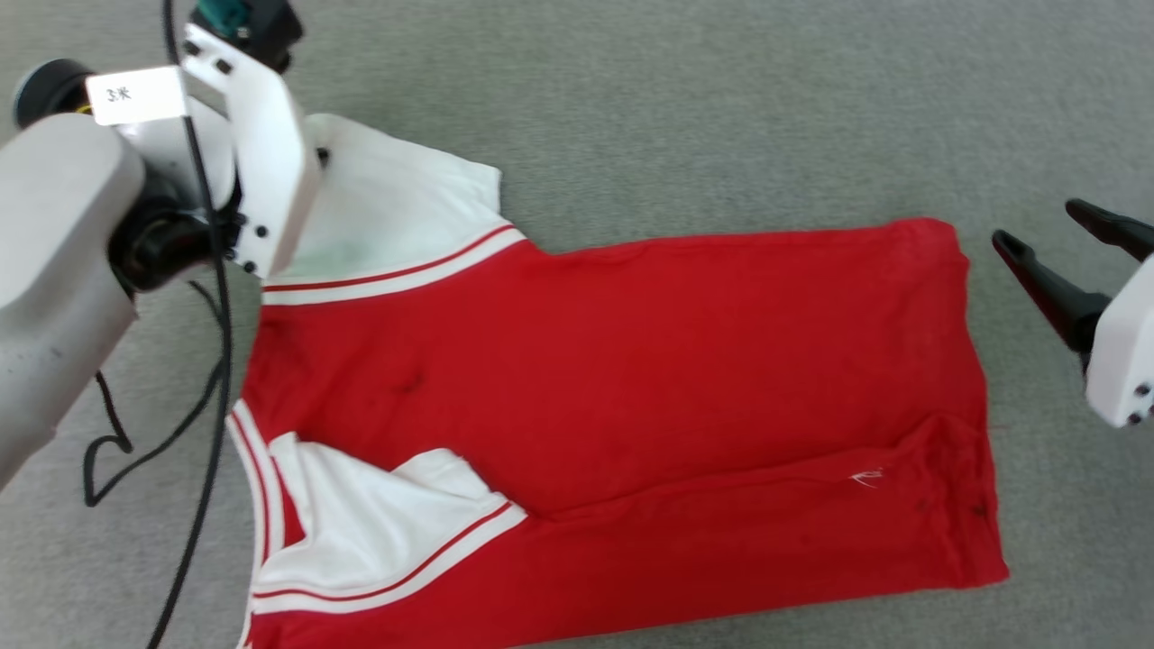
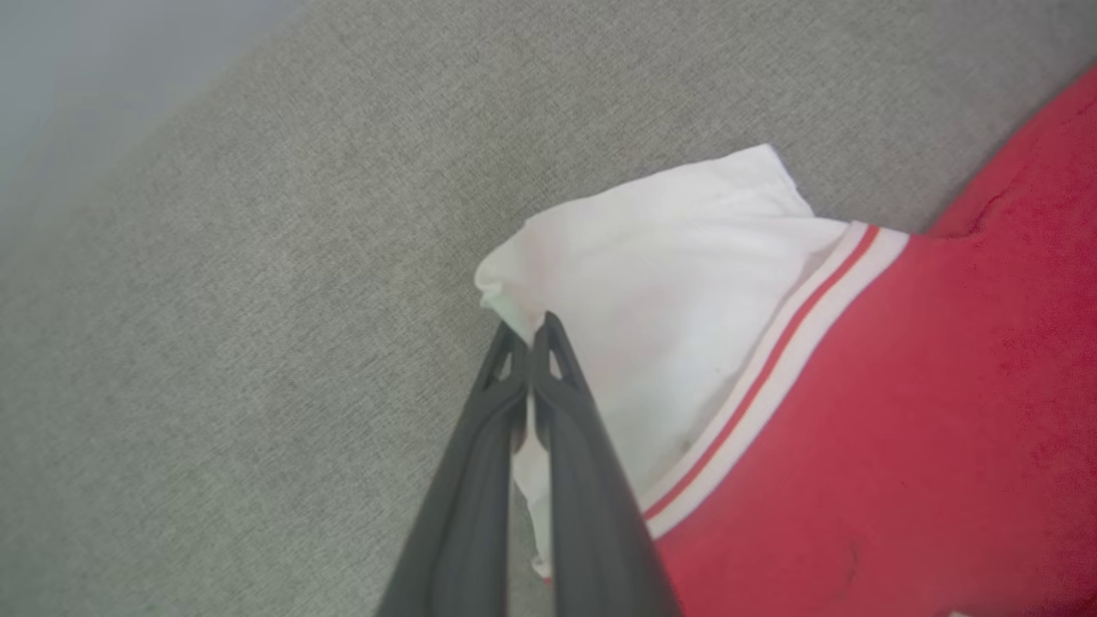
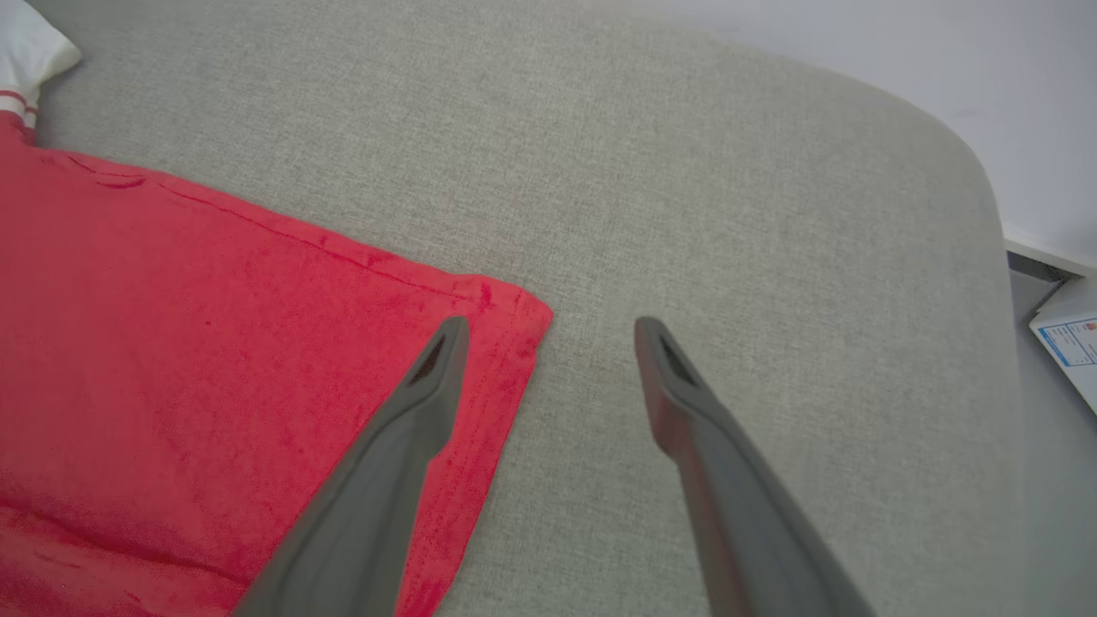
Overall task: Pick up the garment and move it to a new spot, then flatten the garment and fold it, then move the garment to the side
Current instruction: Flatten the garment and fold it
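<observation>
The garment (image 1: 631, 361) lies spread on a grey fabric surface, red body sideways and both white sleeves toward the left. In the left wrist view my left gripper (image 2: 531, 330) is shut on the outer edge of the far white sleeve (image 2: 668, 257), where the cloth puckers at the tips. In the head view its fingers are hidden behind the white wrist housing (image 1: 261, 153). My right gripper (image 1: 1037, 223) hovers open just past the red hem's far right corner. The right wrist view shows that gripper (image 3: 550, 326) with one finger over the garment's corner (image 3: 506, 317) and the other over bare fabric.
A black cable (image 1: 207, 379) hangs from my left arm over the surface, left of the garment. The grey surface (image 3: 771, 214) curves down at its rounded edge (image 3: 977, 171). Beyond that edge stand a pale wall and a white labelled box (image 3: 1071, 338).
</observation>
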